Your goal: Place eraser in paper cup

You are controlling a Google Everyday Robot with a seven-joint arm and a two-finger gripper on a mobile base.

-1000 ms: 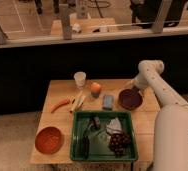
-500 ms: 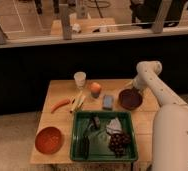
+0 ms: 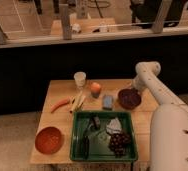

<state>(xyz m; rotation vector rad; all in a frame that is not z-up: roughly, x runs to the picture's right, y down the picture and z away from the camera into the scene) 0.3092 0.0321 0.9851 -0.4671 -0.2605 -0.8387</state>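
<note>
Paper cup (image 3: 79,79) stands near table's (image 3: 57,91) back edge; claw unseen.

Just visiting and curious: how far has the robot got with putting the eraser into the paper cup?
Nothing looks done: the small off-white paper cup stands at the wooden table's back edge, no eraser visibly inside. Nothing is visibly in hand; the gripper is hidden beyond the white arm. Picking up and dropping remain.

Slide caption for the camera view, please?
Arm bent over table; gripper hidden near purple bowl; paper cup stands at table's back edge.
</note>
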